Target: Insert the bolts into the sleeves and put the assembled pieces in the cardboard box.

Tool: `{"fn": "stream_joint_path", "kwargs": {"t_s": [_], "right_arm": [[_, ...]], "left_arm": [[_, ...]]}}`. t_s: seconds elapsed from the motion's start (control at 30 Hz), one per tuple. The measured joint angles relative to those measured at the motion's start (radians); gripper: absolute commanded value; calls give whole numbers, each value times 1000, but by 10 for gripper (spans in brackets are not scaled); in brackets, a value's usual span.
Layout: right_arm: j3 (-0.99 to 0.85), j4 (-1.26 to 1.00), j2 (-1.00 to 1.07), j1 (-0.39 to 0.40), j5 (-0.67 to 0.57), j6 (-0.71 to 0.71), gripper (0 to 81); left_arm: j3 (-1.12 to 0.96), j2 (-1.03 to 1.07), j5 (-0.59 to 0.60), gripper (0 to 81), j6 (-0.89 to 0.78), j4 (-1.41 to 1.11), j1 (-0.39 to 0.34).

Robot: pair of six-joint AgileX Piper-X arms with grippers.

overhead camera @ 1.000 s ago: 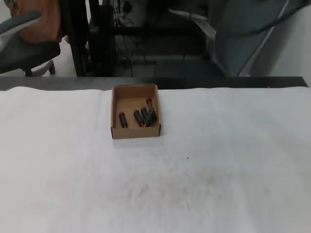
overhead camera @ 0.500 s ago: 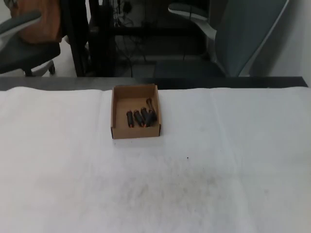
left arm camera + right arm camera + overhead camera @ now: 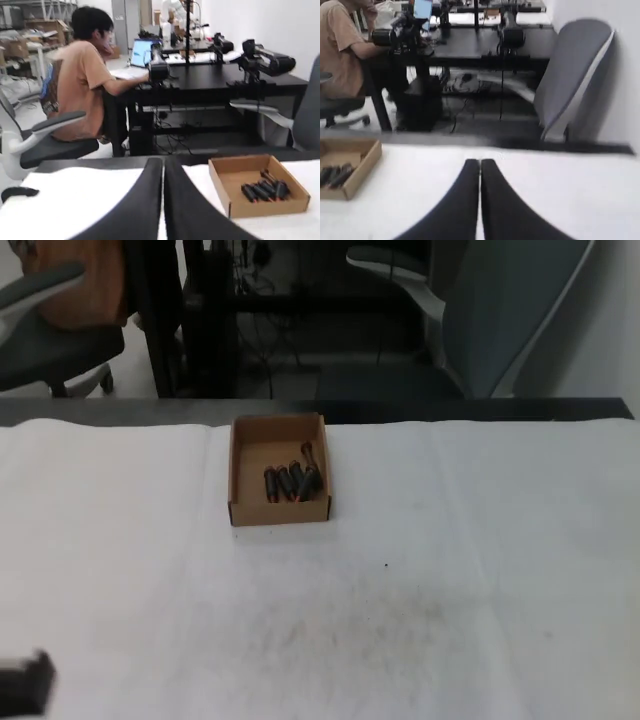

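Note:
The cardboard box (image 3: 278, 512) stands on the white-covered bench toward the back, left of the middle. Several dark assembled pieces with orange ends (image 3: 293, 482) lie side by side in it. In the left wrist view the box (image 3: 265, 207) sits beyond and to one side of my left gripper (image 3: 163, 160), whose fingers are shut with nothing between them; the pieces (image 3: 265, 190) show inside. My right gripper (image 3: 480, 161) is also shut and holds nothing, well away from the box (image 3: 362, 167) and its pieces (image 3: 335, 175).
A white cloth (image 3: 400, 620) covers the whole bench, wide and bare in front of the box. A dark part of an arm (image 3: 25, 682) shows at the near left corner. Office chairs (image 3: 510, 320) and desks stand beyond the bench's far edge.
One piece lying apart in the box has shifted right, up against the others. A dark part of an arm has come into the high view's near left corner.

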Motion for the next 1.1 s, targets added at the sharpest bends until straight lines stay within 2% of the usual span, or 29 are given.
{"fn": "stream_joint_path", "kwargs": {"t_s": [0.2,0.3,0.47,0.73,1.1], "right_arm": [[344,3,2,0,0,40,4],[431,-57,7,0,-27,140,4],[443,-181,7,0,-49,242,4],[444,-194,7,0,-51,253,4],[446,-194,7,0,-51,253,4]], "left_arm": [[111,2,132,18,-116,137,0],[156,4,151,18,-127,158,0],[196,4,110,18,-145,158,0],[275,4,114,18,-236,158,0],[275,4,290,18,-254,158,0]]}}
